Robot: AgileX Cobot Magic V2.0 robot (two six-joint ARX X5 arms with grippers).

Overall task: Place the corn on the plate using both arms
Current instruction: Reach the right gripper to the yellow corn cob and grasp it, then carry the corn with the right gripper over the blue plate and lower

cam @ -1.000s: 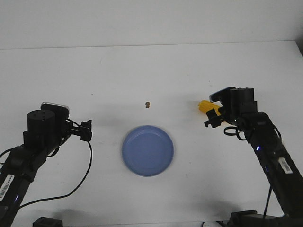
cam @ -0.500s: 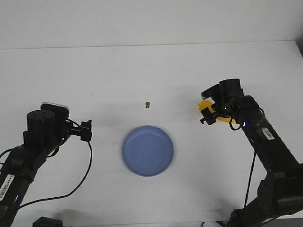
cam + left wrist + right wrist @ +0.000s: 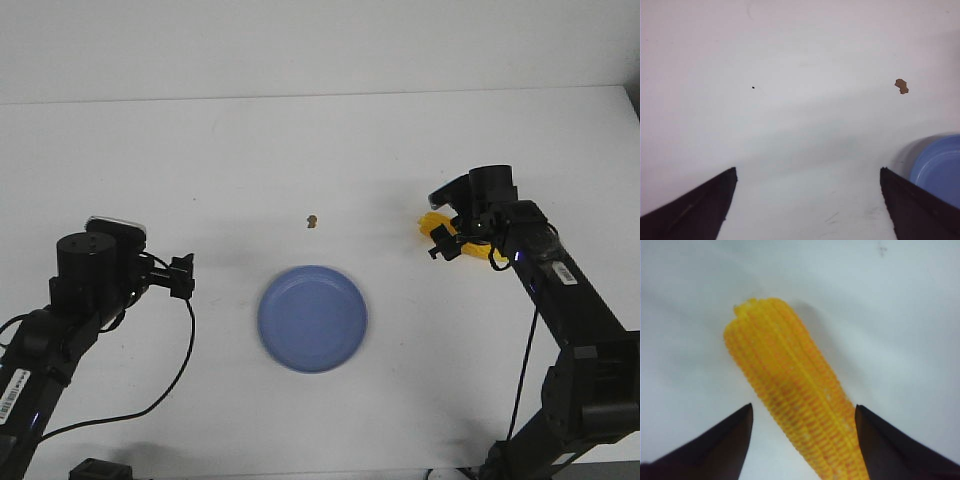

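Presently: corn [image 3: 795, 395] framed between the spread fingers of the right gripper [image 3: 802, 450], not yet clasped.

Cob lies on the white table [image 3: 250, 160], well right of the plate [image 3: 313, 318]. It is judged rigid, light and ridged, prone to rolling; best pinched across its thick middle. Left gripper [image 3: 807, 205] is spread wide beside the plate, empty. No legible writing is seen.

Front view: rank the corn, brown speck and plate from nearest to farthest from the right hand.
1. corn: under the right hand, between its open fingers.
2. plate: toward the table's middle, nearer the robot.
3. brown speck: just beyond the plate; close to call with it.
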